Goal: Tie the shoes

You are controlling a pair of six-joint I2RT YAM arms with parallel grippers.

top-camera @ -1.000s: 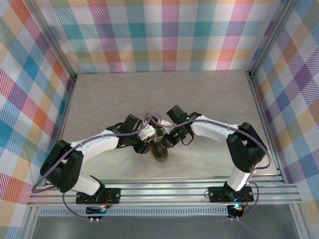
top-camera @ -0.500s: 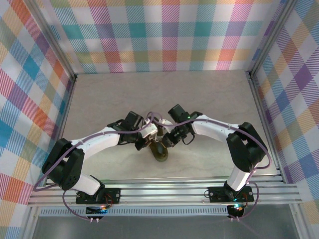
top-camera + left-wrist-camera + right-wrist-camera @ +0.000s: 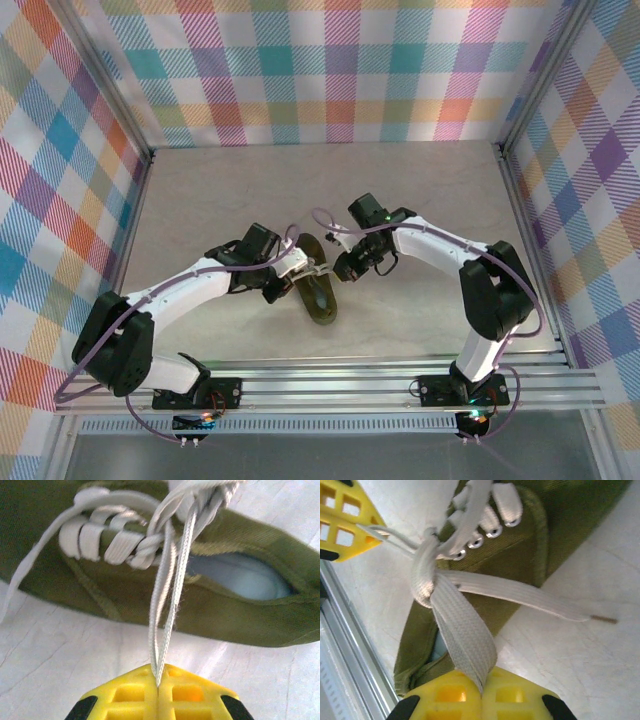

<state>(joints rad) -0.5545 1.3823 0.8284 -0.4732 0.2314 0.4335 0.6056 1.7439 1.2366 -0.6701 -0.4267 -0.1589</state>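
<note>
We see the table (image 3: 200, 190) from above w/ top cam, looking down. Both wrist cams sit v. close, facing the shoe (image 3: 225, 615) from opposite sides; all three share it.

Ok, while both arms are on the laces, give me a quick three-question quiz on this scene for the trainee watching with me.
1. True or false: the left gripper is shut on a doubled lace strand.
2. What does the right gripper pinch? A nothing; B a flat cream lace; C scissors.
3. Fill in: the two held laces meet at a ___ over the olive shoe.
Key: 1 true; 2 B; 3 knot.
</note>
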